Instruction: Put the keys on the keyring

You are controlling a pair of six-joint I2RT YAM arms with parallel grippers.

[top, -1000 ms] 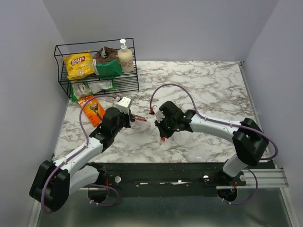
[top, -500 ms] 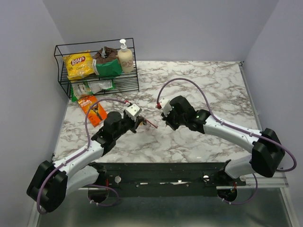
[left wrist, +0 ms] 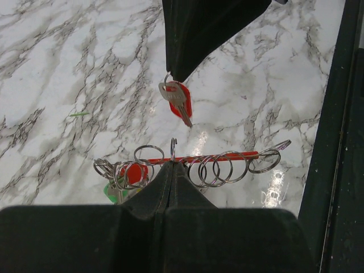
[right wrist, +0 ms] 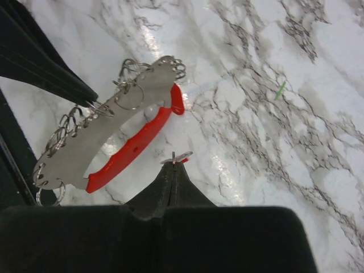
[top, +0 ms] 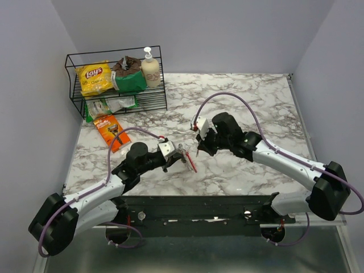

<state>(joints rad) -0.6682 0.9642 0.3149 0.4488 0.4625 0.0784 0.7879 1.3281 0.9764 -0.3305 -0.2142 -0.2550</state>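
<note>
Wire rack (top: 149, 98) w/ Lays bag (top: 94, 78), soap btl (top: 151, 69); orange pkg (top: 110, 132) on marble table (top: 256, 102).

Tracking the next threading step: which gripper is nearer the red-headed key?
Right. The right gripper pinches the red-headed key by its top; the left gripper, shut on the keyring, is close but apart.

lighting: bright, even, from overhead. shadows: faint, soft-edged. glare: white patches on glossy counter (left wrist: 244, 91) in both wrist views. focus: near jaws dark, blurred; top view sharp.
</note>
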